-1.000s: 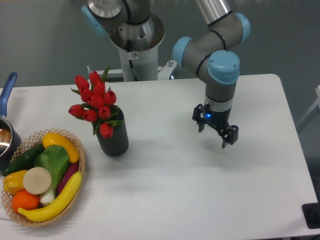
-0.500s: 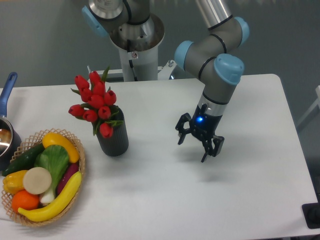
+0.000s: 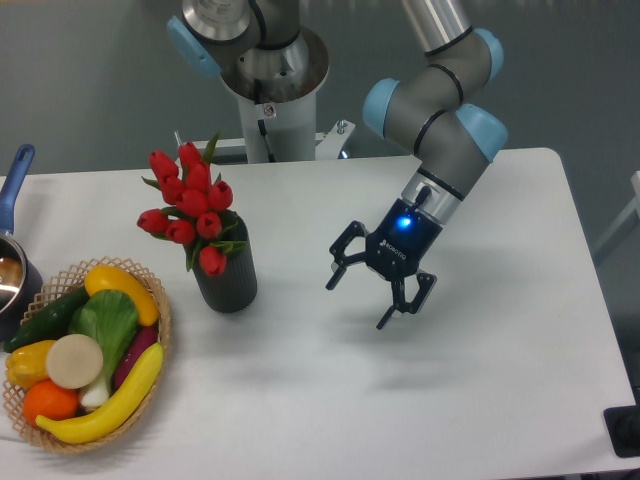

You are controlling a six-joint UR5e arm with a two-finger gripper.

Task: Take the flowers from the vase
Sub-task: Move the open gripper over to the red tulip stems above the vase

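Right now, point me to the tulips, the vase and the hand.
tulips (image 3: 190, 200), fixed camera, middle of the red buds
vase (image 3: 228, 285), fixed camera, ribbed side wall
hand (image 3: 368, 292), fixed camera, midway between the open fingertips

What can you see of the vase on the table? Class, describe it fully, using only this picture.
The vase is a dark grey-black cylinder with a ribbed-looking wall, standing upright on the white table, left of centre. Its mouth is hidden by the flowers, red tulip buds with green leaves rising from it. The wicker basket sits to its left, apart from it. The gripper hangs to its right, fingers spread, not touching it.

No legible text; tiny unreadable marking on the end effector.
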